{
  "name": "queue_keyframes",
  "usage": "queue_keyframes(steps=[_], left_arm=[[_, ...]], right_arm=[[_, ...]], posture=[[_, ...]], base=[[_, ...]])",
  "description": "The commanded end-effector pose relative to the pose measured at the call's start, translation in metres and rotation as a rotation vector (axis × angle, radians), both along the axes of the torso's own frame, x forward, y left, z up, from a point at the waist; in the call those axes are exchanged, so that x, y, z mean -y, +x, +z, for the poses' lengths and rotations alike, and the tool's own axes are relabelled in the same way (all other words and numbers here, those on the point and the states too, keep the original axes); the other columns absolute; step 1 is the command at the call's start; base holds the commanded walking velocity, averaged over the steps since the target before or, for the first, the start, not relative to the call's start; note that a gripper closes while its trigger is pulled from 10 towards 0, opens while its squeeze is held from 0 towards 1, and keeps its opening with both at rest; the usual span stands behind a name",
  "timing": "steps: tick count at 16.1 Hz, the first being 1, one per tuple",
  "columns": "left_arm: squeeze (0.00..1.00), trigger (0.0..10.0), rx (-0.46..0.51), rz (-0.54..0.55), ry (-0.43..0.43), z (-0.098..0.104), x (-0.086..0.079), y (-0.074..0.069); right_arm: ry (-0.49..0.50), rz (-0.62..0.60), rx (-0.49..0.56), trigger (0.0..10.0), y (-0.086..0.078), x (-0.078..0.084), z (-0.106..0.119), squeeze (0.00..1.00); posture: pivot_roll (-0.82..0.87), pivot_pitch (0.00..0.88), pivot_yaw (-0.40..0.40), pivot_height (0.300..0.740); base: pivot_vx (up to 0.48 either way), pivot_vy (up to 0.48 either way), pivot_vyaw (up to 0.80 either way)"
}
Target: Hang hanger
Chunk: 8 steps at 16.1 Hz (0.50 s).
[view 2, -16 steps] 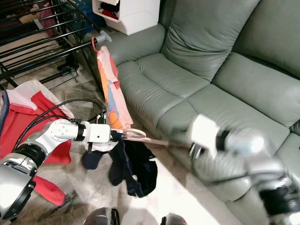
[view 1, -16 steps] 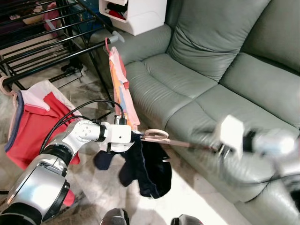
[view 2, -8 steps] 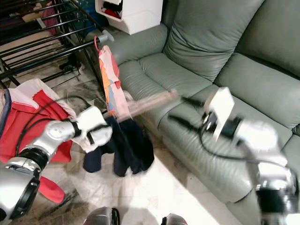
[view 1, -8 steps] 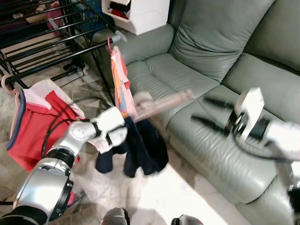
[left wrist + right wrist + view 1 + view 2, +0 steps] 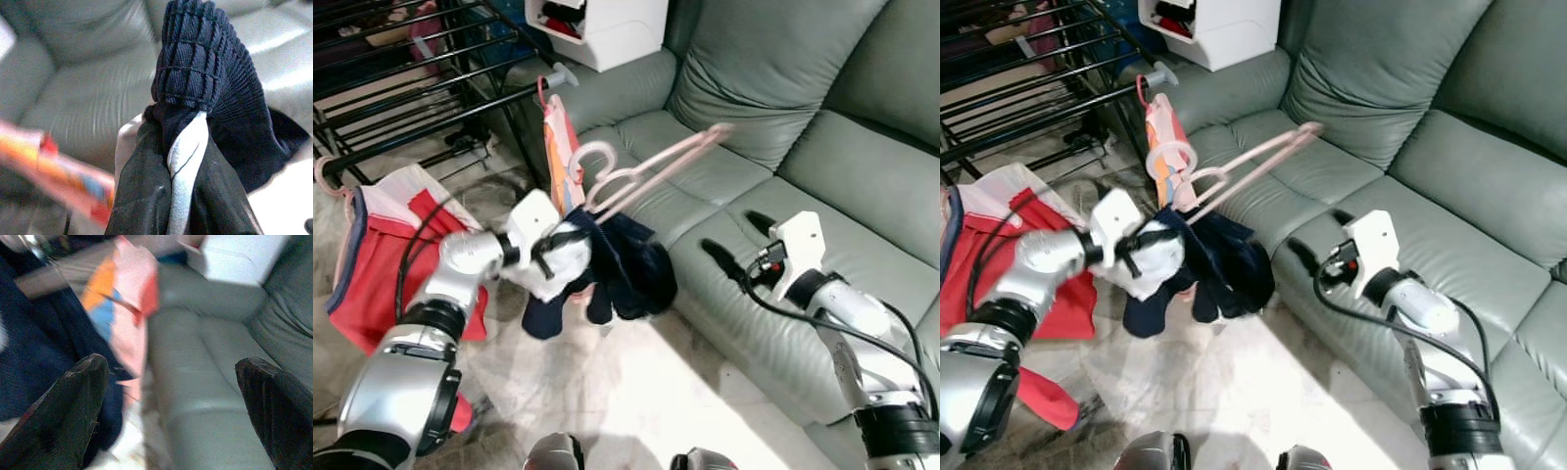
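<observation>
Counted in the head views:

One pink hanger [image 5: 651, 171], raised, tilted.
One dark navy garment [image 5: 622, 269], bunched below that hanger.
One pink, orange and blue garment [image 5: 560, 147], hung at the end of a rack bar.
One red and white garment [image 5: 382, 250], on a second, pale hanger [image 5: 328, 178] at the rack's near end.
One black drying rack [image 5: 401, 83], several bars.
One grey-green sofa [image 5: 783, 117].
One white box [image 5: 597, 29] beside the sofa arm.
Two grippers: left gripper [image 5: 563, 240], right gripper [image 5: 736, 245].
Two black fingers [image 5: 73, 406] per gripper.
</observation>
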State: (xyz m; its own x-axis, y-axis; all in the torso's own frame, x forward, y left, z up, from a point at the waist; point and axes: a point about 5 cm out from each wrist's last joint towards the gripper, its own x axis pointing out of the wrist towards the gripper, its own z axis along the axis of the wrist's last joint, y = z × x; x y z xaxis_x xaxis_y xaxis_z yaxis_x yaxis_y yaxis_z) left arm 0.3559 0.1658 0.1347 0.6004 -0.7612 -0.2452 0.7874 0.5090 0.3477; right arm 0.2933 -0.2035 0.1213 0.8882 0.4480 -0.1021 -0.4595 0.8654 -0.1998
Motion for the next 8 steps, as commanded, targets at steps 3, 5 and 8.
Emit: queue_keyframes(steps=[3, 5, 8], left_arm=[[0.0, 0.0, 0.116, -0.093, -0.056, 0.031, 0.003, 0.001], [0.0, 0.0, 0.125, -0.106, -0.066, 0.035, 0.007, 0.001], [0.0, 0.0, 0.125, -0.13, -0.051, 0.032, 0.015, -0.002]], right_arm=[[0.001, -0.07, 0.018, 10.0, 0.012, 0.0, 0.005, 1.0], [0.033, -0.045, 0.0, 10.0, 0.013, -0.007, 0.003, 0.72], [0.141, 0.112, 0.084, 10.0, 0.007, -0.031, 0.02, 0.06]], posture=[[-0.08, 0.034, 0.058, 0.74], [-0.08, 0.033, 0.056, 0.74], [-0.08, 0.028, 0.053, 0.74]], base=[[0.0, 0.0, 0.0], [0.0, 0.0, 0.0], [0.0, 0.0, 0.0]])
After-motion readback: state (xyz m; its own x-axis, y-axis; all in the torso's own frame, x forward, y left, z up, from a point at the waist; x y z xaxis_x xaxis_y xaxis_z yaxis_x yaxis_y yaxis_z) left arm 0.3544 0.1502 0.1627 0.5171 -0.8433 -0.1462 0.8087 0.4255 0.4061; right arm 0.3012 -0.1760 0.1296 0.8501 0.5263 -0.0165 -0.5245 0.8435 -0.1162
